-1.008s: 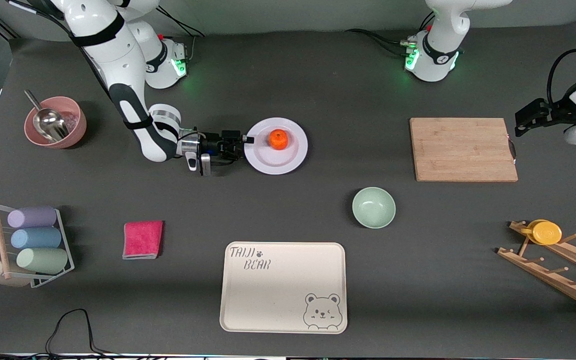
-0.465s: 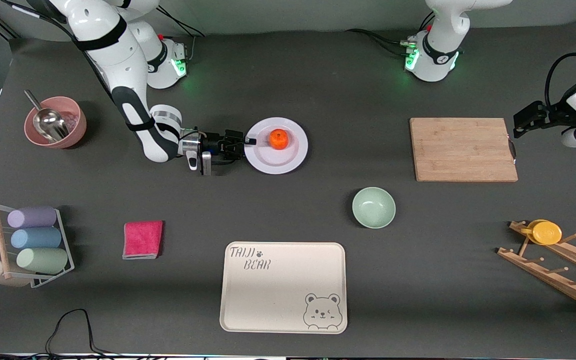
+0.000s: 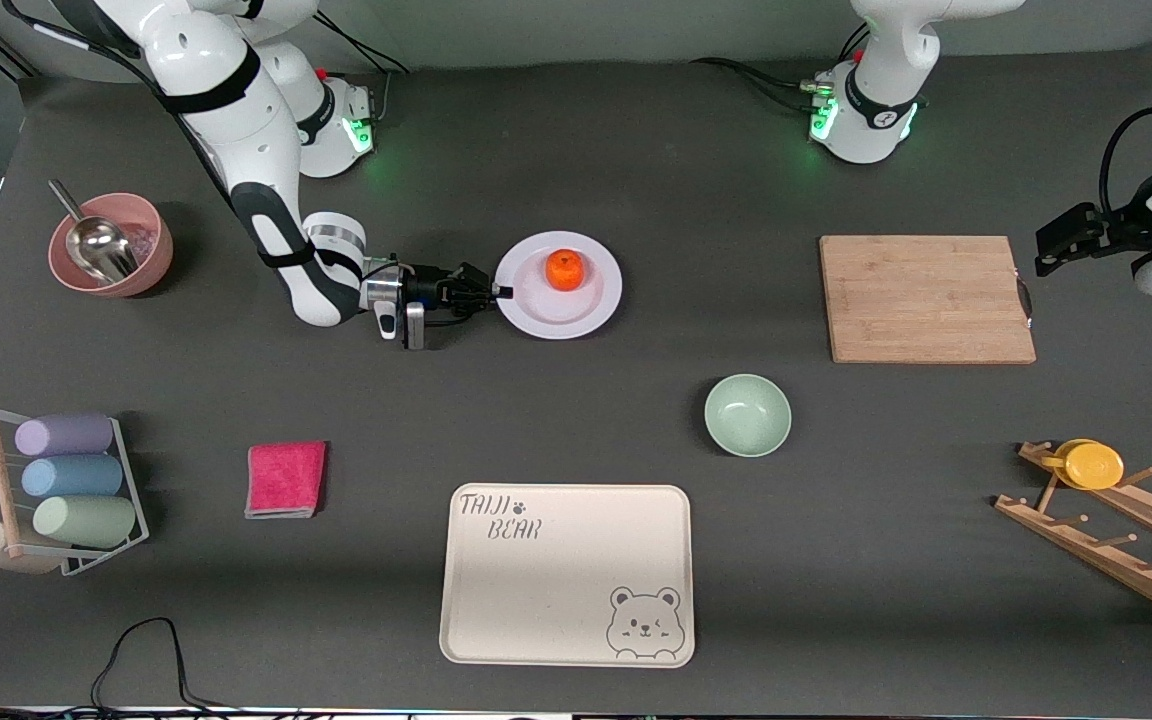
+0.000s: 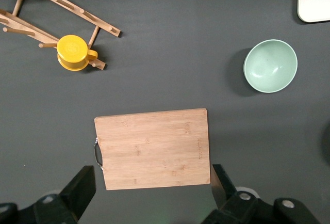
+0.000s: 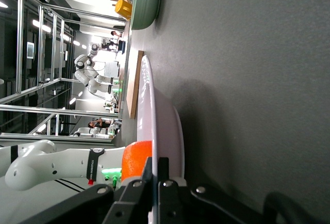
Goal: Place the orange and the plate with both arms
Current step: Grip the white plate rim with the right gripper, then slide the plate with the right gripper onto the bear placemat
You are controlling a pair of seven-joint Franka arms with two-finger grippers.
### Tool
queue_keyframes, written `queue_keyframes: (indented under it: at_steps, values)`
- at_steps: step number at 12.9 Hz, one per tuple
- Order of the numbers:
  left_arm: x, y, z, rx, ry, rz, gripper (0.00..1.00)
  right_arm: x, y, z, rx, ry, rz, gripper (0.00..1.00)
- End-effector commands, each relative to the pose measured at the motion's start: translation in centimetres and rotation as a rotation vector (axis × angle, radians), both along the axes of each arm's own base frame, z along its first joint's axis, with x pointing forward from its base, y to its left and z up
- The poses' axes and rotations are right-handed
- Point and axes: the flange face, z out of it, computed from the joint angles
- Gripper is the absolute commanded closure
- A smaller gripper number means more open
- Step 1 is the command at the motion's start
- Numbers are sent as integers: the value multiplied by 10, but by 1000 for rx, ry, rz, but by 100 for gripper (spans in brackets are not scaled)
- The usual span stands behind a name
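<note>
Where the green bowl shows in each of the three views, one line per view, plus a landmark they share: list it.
Front view: the green bowl stands nearer to the camera than the plate, above the tray's corner.
Left wrist view: the bowl sits beside the cutting board.
Right wrist view: the bowl shows edge-on at the top.
Shared landmark: the cutting board, edge-on in the right wrist view.

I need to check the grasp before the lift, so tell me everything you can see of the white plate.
The plate is round, glossy and white with a wide rim, and looks ceramic. It is on the dark table, or just off it, farther from the front camera than the green bowl. The orange rests on it, off centre. The right gripper is shut on its rim at the edge toward the right arm's end of the table, one finger above and one below. The right wrist view shows the plate edge-on, its underside casting a shadow on the table.
</note>
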Motion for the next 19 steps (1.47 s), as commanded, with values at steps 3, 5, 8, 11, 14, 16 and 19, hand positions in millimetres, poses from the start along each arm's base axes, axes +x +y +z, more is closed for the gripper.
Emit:
queue_keyframes:
  at_steps: [3, 5, 8, 11, 14, 16, 19]
  values:
    - [-10, -2, 6, -3, 21, -6, 0, -3, 2, -21, 131, 36, -20, 100]
    - [-6, -2, 2, -8, 21, -6, 0, 5, -4, -15, 144, 112, -55, 100]
    - [-2, -4, -2, -11, 18, 0, 0, 36, -8, 8, 160, 217, -61, 100]
    - [-1, -7, -2, -15, 14, 0, 0, 87, 1, 32, 178, 275, -69, 100]
    - [-1, -5, -2, -14, 11, 3, 0, 154, 3, 65, 172, 274, -95, 100]
    - [-1, -7, -2, -15, 11, 0, 0, 199, -4, 79, 133, 222, -90, 100]
    - [-1, -7, -2, -15, 11, 0, 0, 265, -9, 83, 101, 151, -109, 100]
